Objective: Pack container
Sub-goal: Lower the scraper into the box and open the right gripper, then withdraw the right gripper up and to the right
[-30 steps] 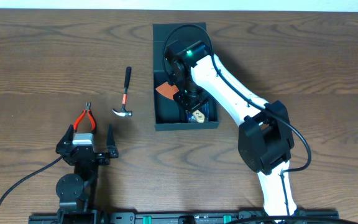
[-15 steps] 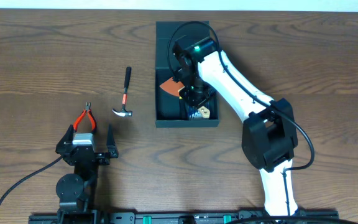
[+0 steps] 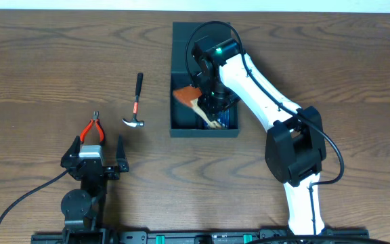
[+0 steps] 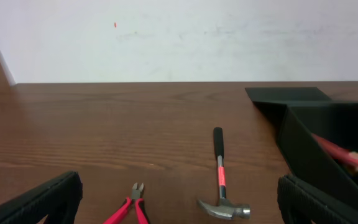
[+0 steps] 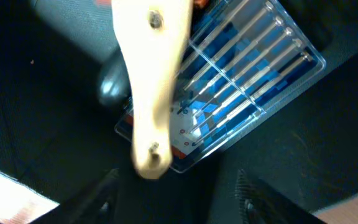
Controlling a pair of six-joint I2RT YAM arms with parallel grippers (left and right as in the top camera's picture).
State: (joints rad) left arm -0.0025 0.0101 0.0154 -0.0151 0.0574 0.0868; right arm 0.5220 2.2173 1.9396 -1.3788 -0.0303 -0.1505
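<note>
The container (image 3: 204, 133), a dark box with its flap lid folded back, stands at the table's middle. In it lie a blue drill-bit case (image 3: 226, 119) and a wooden-handled tool with an orange head (image 3: 193, 100). My right gripper (image 3: 213, 102) hangs inside the box with its jaws apart. In the right wrist view the pale handle (image 5: 148, 81) lies blurred over the drill-bit case (image 5: 247, 81), ahead of the right gripper (image 5: 176, 199) and free of both fingers. My left gripper (image 3: 93, 157) rests open near the front edge, holding nothing.
A small hammer (image 3: 135, 102) with a black and red handle lies left of the container. Red-handled pliers (image 3: 93, 128) lie just ahead of the left gripper (image 4: 179, 214). The left wrist view shows the hammer (image 4: 221, 180), the pliers (image 4: 132, 208) and the container's side wall (image 4: 303, 149).
My right gripper has opened and let go of the wooden-handled tool, which has dropped into the container across the drill-bit case. The left arm has not moved.
</note>
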